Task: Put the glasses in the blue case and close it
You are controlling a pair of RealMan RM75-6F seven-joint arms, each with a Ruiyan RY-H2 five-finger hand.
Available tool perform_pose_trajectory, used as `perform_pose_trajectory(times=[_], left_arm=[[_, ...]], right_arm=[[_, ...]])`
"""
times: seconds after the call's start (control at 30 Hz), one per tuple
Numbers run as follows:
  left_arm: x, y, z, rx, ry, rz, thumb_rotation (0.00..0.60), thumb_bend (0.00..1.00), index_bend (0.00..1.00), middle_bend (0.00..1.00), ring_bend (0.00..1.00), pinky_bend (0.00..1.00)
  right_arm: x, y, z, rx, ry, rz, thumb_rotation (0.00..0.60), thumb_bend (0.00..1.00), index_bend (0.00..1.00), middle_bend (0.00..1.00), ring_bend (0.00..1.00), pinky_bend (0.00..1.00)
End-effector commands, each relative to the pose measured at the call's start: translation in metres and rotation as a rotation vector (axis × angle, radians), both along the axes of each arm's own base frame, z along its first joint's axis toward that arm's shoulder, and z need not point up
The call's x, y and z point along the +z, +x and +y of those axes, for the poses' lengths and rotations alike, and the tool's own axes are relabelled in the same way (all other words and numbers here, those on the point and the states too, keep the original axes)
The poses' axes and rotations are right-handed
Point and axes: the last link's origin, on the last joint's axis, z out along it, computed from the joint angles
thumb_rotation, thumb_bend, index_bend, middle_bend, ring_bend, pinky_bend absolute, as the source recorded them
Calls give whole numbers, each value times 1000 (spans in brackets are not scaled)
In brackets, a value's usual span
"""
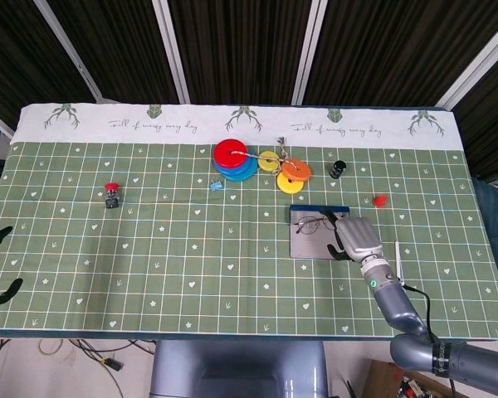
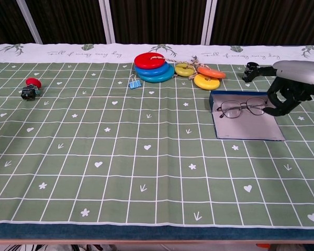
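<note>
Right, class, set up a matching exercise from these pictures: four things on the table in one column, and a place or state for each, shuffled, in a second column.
Things:
1. glasses
2. right hand
3. red disc
4. binder clip

Places or states:
A. stacked on the blue disc
B. holding nothing, beside the blue case
C. lying on the open blue case
D. on the mat, in front of the stacked discs

Pairs: 1-C, 2-B, 3-A, 4-D
</note>
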Motion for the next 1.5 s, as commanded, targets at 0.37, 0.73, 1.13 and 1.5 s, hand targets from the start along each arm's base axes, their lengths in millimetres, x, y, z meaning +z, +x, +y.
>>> perform_pose_trajectory(times=[0.37, 0.73, 1.13, 1.5], left_arm=[[0, -1, 0, 5, 2, -1, 600, 235, 104, 0, 0, 0], [1, -1, 1, 5, 2, 1, 600, 236, 104, 0, 0, 0], [2, -1, 2, 8, 5, 3, 600, 236, 104, 0, 0, 0], [2, -1, 1, 10, 4, 5, 600, 236, 104, 0, 0, 0]], right_arm=[[-19, -8, -3, -58, 66, 93, 600, 605, 155, 807, 935, 896], [-30, -10, -4, -82, 106, 91, 600, 607, 151, 804, 931, 897], [-36, -9, -10, -93, 98, 98, 600, 606, 151, 799, 928, 896], [-37, -10, -16, -112, 98, 98, 600, 607, 147, 798, 926, 896]])
